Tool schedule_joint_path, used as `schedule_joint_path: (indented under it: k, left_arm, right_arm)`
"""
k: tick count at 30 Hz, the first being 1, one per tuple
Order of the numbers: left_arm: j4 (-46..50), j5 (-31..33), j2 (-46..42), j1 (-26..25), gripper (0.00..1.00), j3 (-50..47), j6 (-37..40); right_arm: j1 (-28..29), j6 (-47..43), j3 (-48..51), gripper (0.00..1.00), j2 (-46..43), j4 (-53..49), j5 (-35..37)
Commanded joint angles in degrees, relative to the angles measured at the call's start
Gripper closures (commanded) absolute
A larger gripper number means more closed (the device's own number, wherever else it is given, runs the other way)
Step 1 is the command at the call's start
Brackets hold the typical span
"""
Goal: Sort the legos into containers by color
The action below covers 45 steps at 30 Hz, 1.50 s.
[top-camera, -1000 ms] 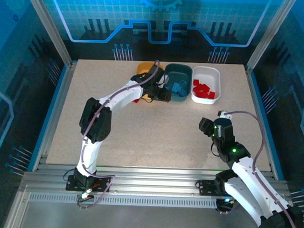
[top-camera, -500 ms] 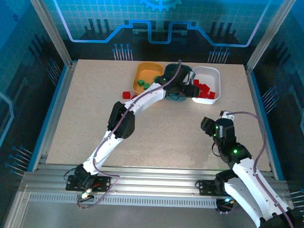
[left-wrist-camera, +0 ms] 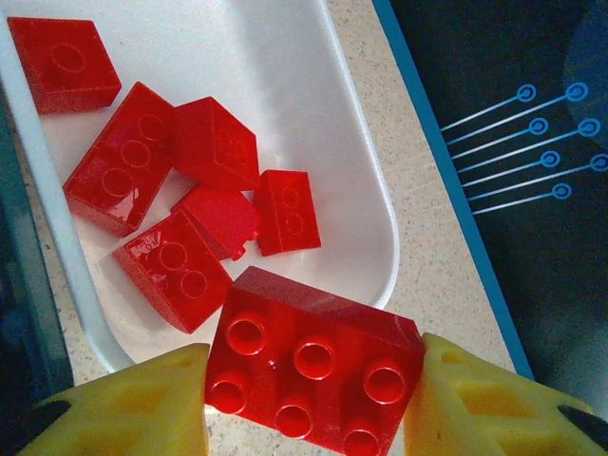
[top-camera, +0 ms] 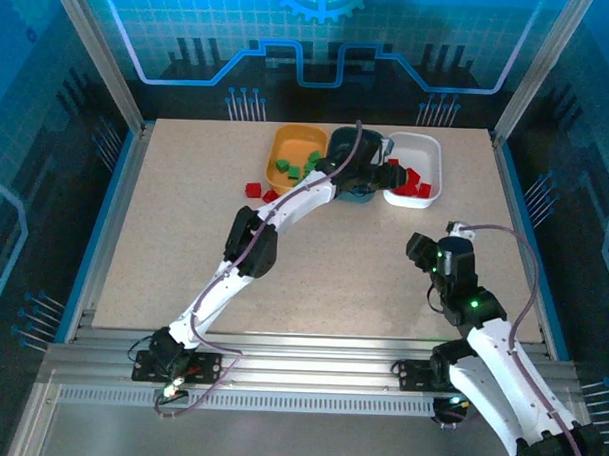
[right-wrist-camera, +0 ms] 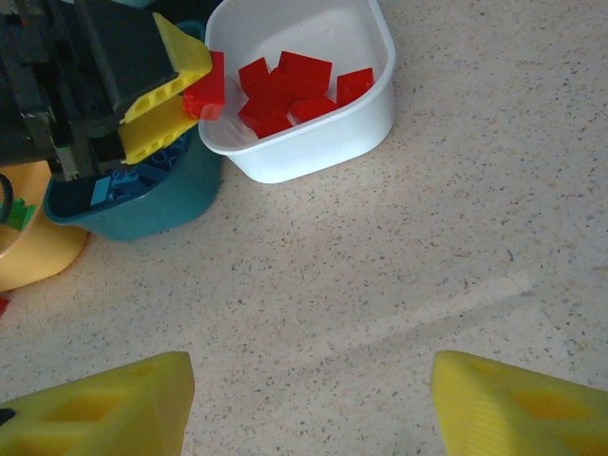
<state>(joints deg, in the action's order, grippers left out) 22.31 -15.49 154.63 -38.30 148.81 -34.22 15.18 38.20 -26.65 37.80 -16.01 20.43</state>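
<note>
One lego [left-wrist-camera: 313, 370] gripped, seemingly over white bin [left-wrist-camera: 285, 76].

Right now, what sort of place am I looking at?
Probably a robot test or demo cell: a table framed by metal posts and blue panels, with two arms bolted at its edge.

Glossy moulded plastic on the red brick [left-wrist-camera: 313, 375], wet-looking highlights across its studs. Smooth plastic with soft sheen on the white bin [left-wrist-camera: 285, 85]. Speckled matt table [right-wrist-camera: 456, 190]; ribbed bare metal near rail [top-camera: 309, 373].
</note>
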Motion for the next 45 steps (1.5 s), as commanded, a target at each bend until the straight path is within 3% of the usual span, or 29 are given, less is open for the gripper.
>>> schedule_joint_path:
  k: [1,5,9,13,19,21,26,28,33,38,45]
  left_arm:
    - [-3.46,0.37,1.89,0.07,0.6,2.52,-1.97]
    - [-5.32,0.73,3.44,0.01,0.5,4.53,-3.12]
    - [-7.38,0.41,2.81,0.0,0.25,5.4,-3.36]
    - [-6.72,1.68,0.71,0.08,0.07,5.44,-1.42]
    - [-2.8,3.64,-4.56,1.39,0.07,1.45,-0.11]
    - [-5.04,4.96,-11.9,2.86,0.07,-9.31,0.33]
    - [-16.97,12.44,-38.62,10.06,0.05,-49.89,-0.8]
    - [-13.51,14.86,-46.87,14.58,0.04,-59.87,-1.02]
    - [-0.17,16.69,-56.8,26.04,0.06,-72.3,2.56]
    - [7.43,16.69,-54.84,30.56,0.1,-72.26,9.58]
    - [17.21,17.31,-42.68,31.96,0.08,-57.64,12.88]
  right_arm:
    - [-1.25,1.03,-0.01,0.32,-0.45,-0.43,-1.17]
    - [-1.89,1.18,0.11,0.32,-0.71,-0.43,-2.22]
    - [-2.34,1.31,0.02,0.32,-0.89,-0.51,-2.99]
    - [-2.52,1.36,-0.06,0.32,-1.72,-0.86,-3.19]
    - [-2.59,1.28,0.07,0.32,-2.56,-1.13,-2.94]
    - [-2.58,1.28,0.11,0.32,-2.56,-0.77,-3.25]
    - [-2.61,1.48,0.51,0.32,-1.28,0.86,-5.48]
    - [-2.52,1.55,0.47,0.32,-0.64,1.29,-6.0]
    - [-2.44,0.74,0.11,0.32,-1.37,0.19,-4.01]
    - [-2.35,0.13,0.24,0.32,-2.0,0.67,-4.34]
    - [-2.25,-0.47,-0.17,0.32,1.56,1.23,-4.12]
